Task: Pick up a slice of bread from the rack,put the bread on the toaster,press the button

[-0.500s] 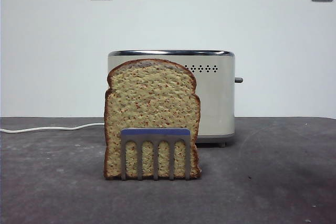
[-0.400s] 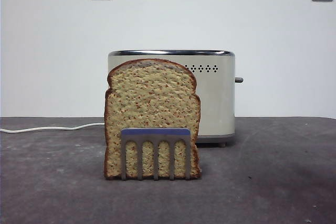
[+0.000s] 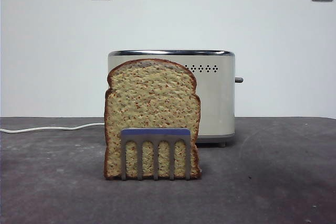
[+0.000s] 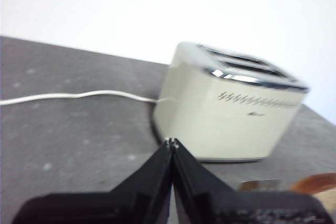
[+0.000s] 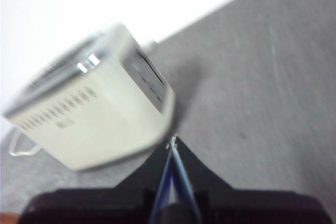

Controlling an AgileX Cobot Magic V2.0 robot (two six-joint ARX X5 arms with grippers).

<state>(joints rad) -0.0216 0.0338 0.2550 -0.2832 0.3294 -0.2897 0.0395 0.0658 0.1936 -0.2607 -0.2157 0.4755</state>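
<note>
Left gripper (image 4: 171, 141) and right gripper (image 5: 172, 140) both pressed together, empty, off the table, unseen from the front; speckled tan wholegrain bread slice (image 3: 151, 108) upright in the small blue-topped metal rack (image 3: 155, 150), hiding much of the blurred cream-white boxy toaster (image 3: 218, 98), dark side button (image 3: 239, 80) visible.
</note>
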